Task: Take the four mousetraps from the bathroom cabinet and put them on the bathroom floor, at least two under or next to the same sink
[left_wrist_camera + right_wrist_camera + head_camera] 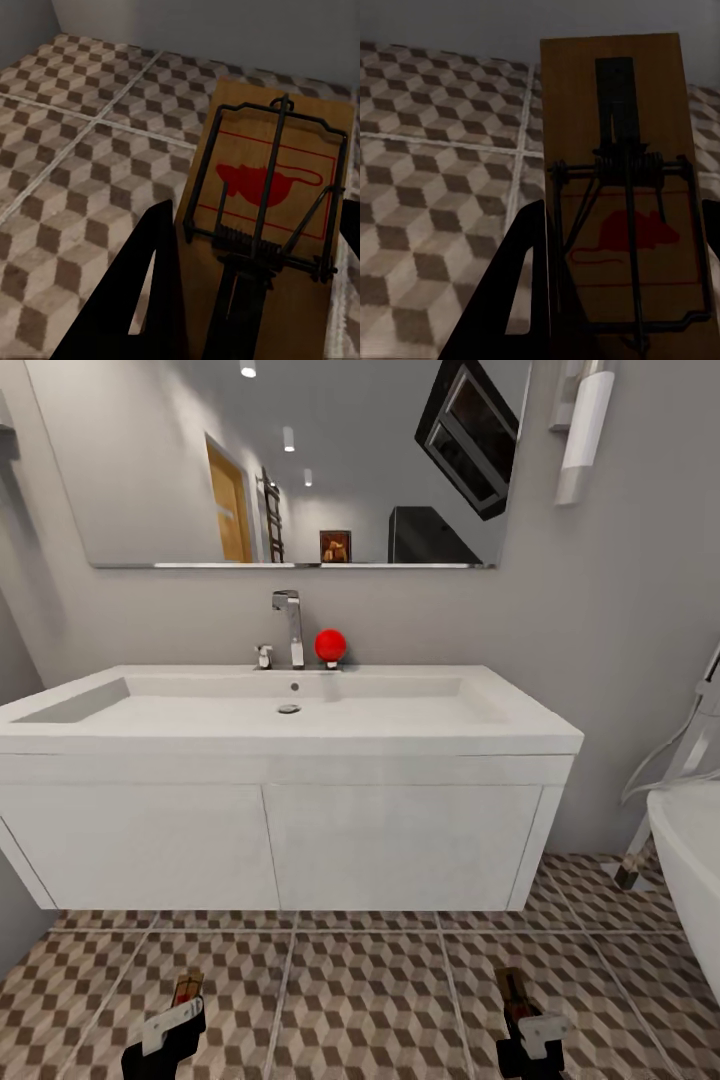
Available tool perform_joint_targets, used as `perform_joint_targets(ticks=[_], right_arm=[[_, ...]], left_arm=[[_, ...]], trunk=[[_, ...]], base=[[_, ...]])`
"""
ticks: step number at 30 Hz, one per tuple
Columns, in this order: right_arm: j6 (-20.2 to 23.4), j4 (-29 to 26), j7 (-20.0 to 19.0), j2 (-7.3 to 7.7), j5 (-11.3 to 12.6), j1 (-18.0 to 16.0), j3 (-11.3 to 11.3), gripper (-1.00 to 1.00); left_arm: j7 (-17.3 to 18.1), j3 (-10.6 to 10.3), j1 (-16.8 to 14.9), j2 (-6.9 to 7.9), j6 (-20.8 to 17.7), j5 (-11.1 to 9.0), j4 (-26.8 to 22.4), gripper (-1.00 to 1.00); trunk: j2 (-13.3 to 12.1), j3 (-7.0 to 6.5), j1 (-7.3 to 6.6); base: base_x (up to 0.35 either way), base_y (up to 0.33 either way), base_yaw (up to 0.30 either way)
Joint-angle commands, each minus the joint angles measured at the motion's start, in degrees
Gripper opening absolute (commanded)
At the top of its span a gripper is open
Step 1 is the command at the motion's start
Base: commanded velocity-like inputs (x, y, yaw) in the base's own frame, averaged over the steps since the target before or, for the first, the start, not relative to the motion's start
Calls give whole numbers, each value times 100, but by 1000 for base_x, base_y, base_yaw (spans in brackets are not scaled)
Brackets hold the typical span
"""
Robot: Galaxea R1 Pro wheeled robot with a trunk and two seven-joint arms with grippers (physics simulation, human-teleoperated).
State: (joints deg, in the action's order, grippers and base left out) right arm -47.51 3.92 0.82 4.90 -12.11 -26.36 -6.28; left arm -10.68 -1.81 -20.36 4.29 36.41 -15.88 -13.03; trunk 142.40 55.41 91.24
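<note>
Left gripper [172,1028] clamps a mousetrap [270,217] and right gripper [528,1038] clamps another trap [619,187], both held low over the floor [370,990] in front of the sink [290,730]. Best lower each flat and let go close to the vanity's front edge. Open tile between the arms; tub [690,870] rim crowds the right side.

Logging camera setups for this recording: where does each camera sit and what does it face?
Head: up on the robot, facing the sink, floor below; both grippers at the bottom edge.
Left wrist: on the left arm, looking along its fingers at a mousetrap held over the floor.
Right wrist: likewise, fingers holding another mousetrap.
Shared: all three show the cube-patterned floor.
</note>
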Motion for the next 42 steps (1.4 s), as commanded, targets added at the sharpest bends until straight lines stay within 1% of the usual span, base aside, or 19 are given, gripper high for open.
perform_joint_targets(ticks=[1, 2, 5, 14, 25, 33, 42], right_arm=[[-30, 21, -5, 3, -46, -9, -45, -100], [-30, 22, -6, 3, -46, -9, -42, -100], [-30, 22, -7, 3, -46, -9, -47, -100], [-41, 21, -4, 3, -46, -9, -56, -100], [-44, 21, -9, 3, -46, -9, -45, -100], [-30, 22, -12, 3, -46, -9, -48, -100], [-30, 22, -12, 3, -41, -9, -48, -100]], left_arm=[[-22, -21, -3, 1, 10, -3, 2, -100], [-22, -21, -3, 2, 4, -3, 2, -100], [-28, -21, -3, 2, -1, -3, 2, -100], [-29, -15, -3, 2, 2, -3, 2, -100], [-27, -13, -3, 2, 4, -3, 2, -100], [-31, -12, -3, 1, 7, -3, 2, -100], [-31, -12, -3, 2, 5, -3, 2, -100]], trunk=[[44, 24, 21], [84, 42, 43], [88, 108, 51], [100, 308, 74], [115, 551, 103], [125, 729, 123], [138, 928, 146]], base=[[0, 0, 0], [0, 0, 0], [95, 0, 0], [267, 61, 0], [14, 4, 0], [236, 0, 0], [20, 0, 0]])
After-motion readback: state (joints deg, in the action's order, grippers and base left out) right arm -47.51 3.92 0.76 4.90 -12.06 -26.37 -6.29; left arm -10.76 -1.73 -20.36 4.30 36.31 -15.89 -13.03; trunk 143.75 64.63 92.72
